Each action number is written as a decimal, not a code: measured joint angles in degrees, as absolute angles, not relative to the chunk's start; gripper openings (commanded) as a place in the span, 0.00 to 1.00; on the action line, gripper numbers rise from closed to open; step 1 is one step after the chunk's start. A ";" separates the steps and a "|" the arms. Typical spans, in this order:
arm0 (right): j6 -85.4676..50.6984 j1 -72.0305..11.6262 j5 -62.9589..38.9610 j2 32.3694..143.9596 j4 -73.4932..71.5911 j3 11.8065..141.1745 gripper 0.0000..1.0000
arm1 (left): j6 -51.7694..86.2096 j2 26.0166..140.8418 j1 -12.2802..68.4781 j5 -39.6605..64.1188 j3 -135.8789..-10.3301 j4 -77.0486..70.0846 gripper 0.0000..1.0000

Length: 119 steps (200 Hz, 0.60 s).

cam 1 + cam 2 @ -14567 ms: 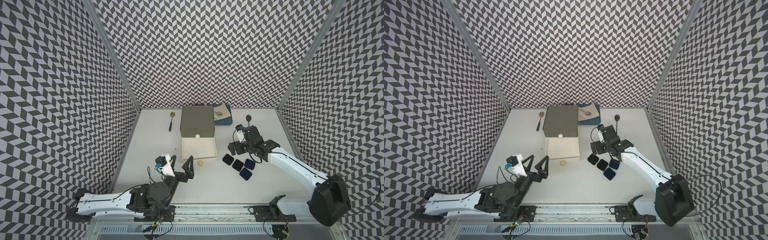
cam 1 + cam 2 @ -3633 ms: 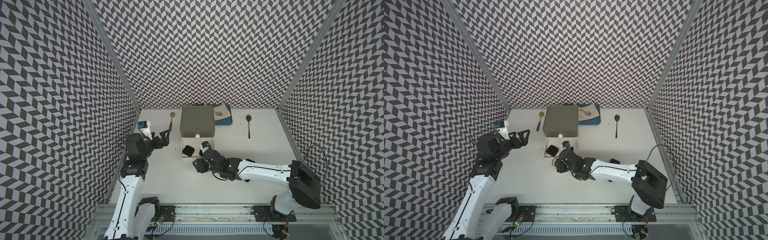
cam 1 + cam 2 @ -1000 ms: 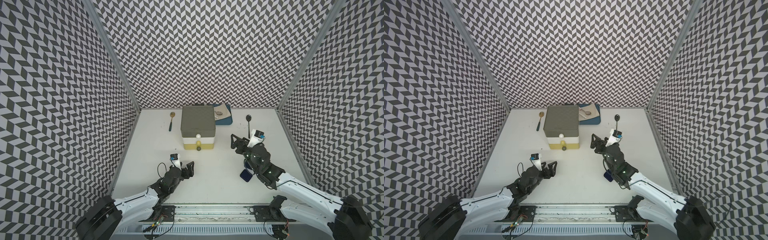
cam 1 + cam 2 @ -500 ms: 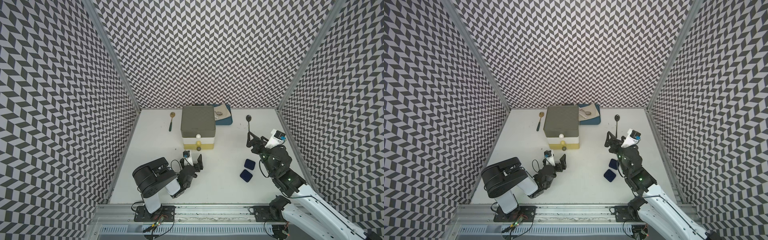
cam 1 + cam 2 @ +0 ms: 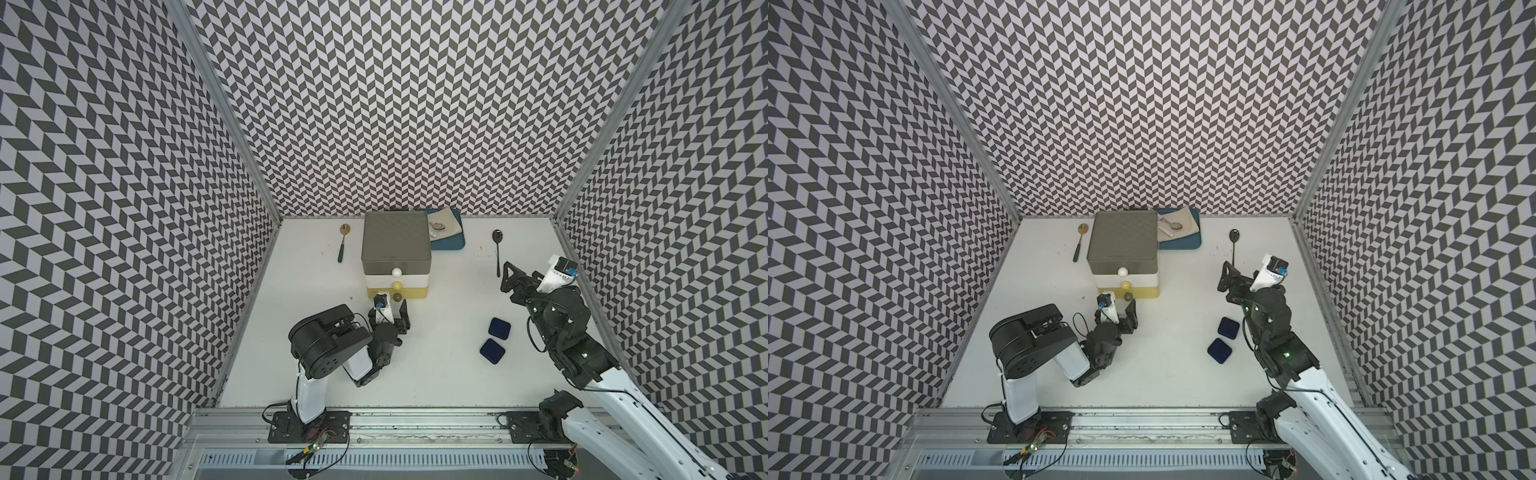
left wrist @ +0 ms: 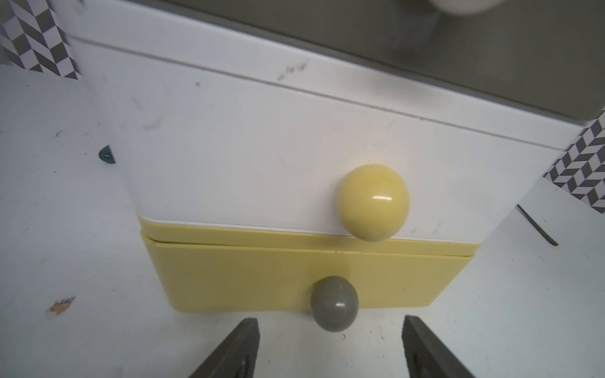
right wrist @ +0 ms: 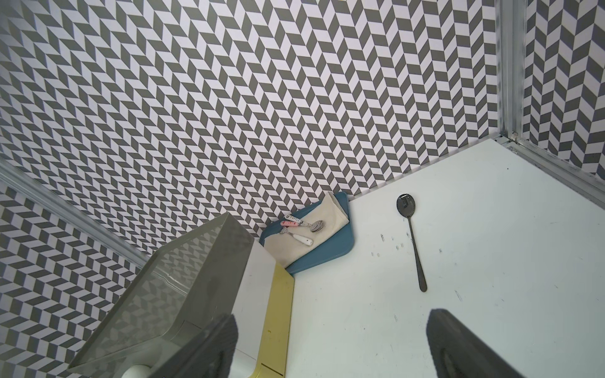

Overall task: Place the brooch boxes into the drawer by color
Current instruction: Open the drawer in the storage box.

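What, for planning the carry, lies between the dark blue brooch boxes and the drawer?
Only bare table separates the brooch boxes from the drawer, in both top views.

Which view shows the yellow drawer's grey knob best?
The left wrist view: the grey knob is large, sharp and unobstructed. Both top views show it as a tiny dot; the right wrist view does not show it.

Drawer (image 5: 395, 245) at frame centre; tray (image 5: 451, 244) beside its right rear; left spoon (image 5: 343, 241), right spoon (image 5: 497, 249) flanking; brooch boxes (image 5: 499, 327) lower right.
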<state>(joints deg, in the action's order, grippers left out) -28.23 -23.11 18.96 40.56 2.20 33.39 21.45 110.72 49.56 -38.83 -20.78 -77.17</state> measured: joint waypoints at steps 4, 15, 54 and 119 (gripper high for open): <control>-28.18 -23.00 18.79 40.56 2.22 33.39 0.94 | 21.41 110.98 49.34 -38.74 -20.97 -77.14 0.68; -28.01 -22.65 18.41 40.56 2.31 33.39 0.94 | 21.45 111.66 48.93 -38.68 -21.65 -77.01 0.66; -27.57 -21.52 17.56 40.56 3.01 33.41 0.94 | 21.56 113.03 47.75 -37.80 -23.66 -76.34 0.62; -27.40 -20.14 16.08 40.58 3.16 33.41 0.94 | 21.91 114.67 46.94 -36.71 -25.78 -74.06 0.45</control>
<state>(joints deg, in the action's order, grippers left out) -27.40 -20.14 16.08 40.58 3.16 33.41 21.91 114.67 46.94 -36.71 -25.78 -74.06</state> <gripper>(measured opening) 0.944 0.489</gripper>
